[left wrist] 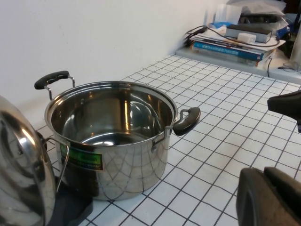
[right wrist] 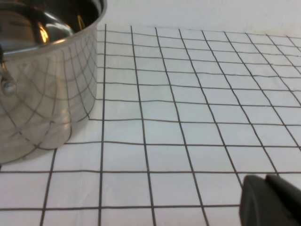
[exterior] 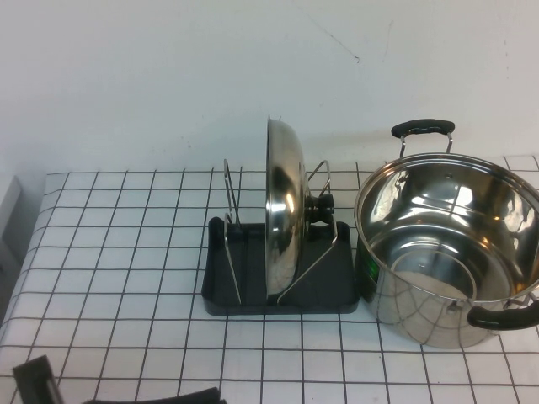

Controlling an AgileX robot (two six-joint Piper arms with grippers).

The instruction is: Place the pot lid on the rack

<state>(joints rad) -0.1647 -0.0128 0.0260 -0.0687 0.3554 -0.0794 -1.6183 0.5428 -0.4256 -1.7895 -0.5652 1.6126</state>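
The pot lid [exterior: 285, 209] stands on edge in the rack [exterior: 278, 286], held between its wire loops, with the black knob [exterior: 320, 208] facing the pot. The lid's rim also shows in the left wrist view [left wrist: 23, 165]. My left gripper [left wrist: 262, 171] is shut and empty, high over the tiles on the near side of the pot, well clear of the lid. My right gripper [right wrist: 265, 178] is shut and empty over bare tiles beside the pot. Neither gripper touches the lid or the rack.
A deep steel pot [exterior: 450, 252] with two black handles stands just right of the rack, also in the left wrist view [left wrist: 110, 136] and the right wrist view [right wrist: 44, 75]. Books and clutter [left wrist: 240, 35] lie beyond the table. A dark arm part [exterior: 38, 379] shows at the front left edge.
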